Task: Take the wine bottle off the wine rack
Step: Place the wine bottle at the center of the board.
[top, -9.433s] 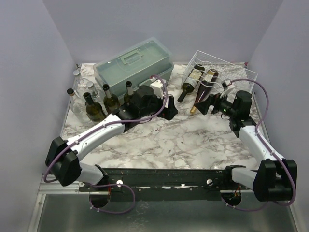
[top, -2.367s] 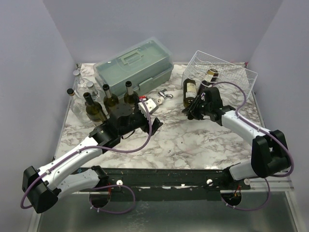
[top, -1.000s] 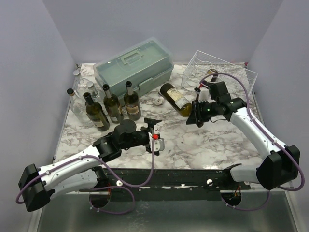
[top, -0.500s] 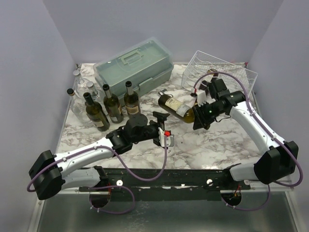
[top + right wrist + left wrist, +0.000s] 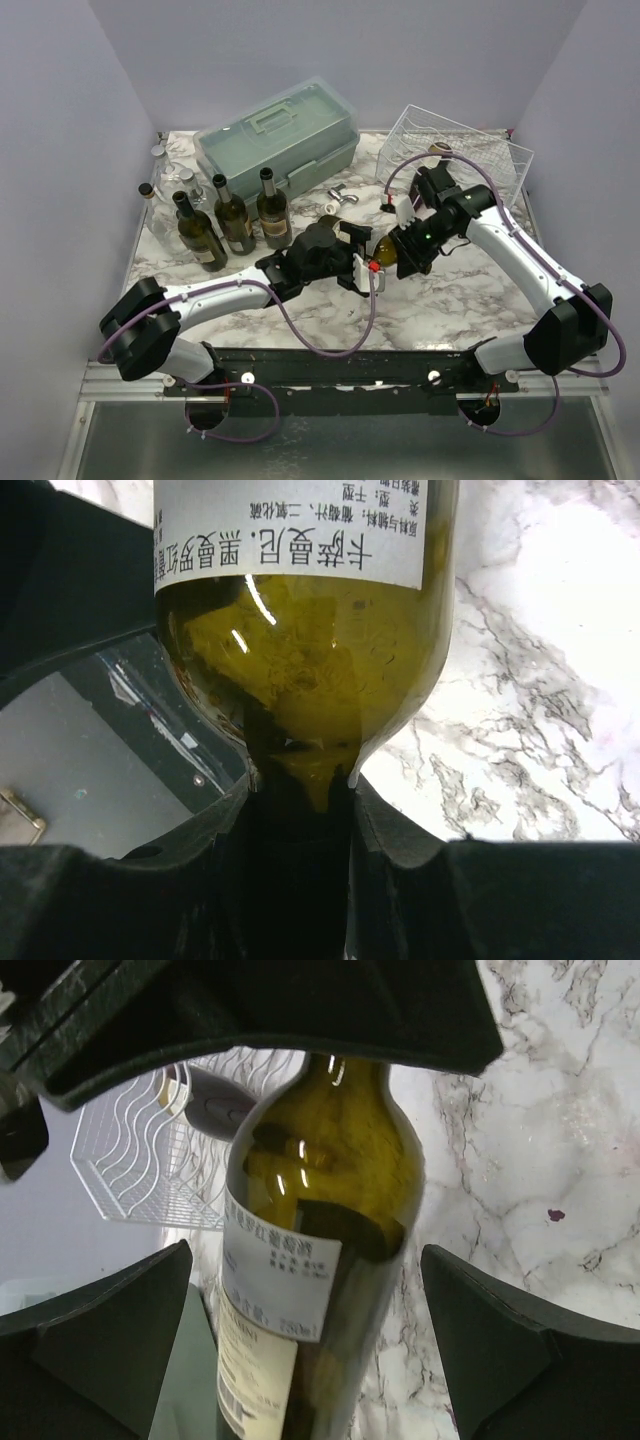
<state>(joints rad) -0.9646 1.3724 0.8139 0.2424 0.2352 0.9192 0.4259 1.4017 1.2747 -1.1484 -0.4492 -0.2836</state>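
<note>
The wine bottle point(image 5: 300, 610) hangs over mid-tabletop point(image 5: 430, 300), well apart from the wine rack point(image 5: 470, 150) at its 1 o'clock, with its neck clamped in the closed right gripper point(image 5: 300, 810). Its long axis runs roughly 3-to-9 o'clock, base toward the nearer left gripper point(image 5: 305, 1260), whose jaws stand fully spread either side of the body, holding nothing

left end effector point(image 5: 305, 1260) spread wide, right end effector point(image 5: 300, 798) clamped tight

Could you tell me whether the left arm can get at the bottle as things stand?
Probably yes: the left gripper is open astride the bottle, nothing between them, while the right gripper holds only its neck.
</note>
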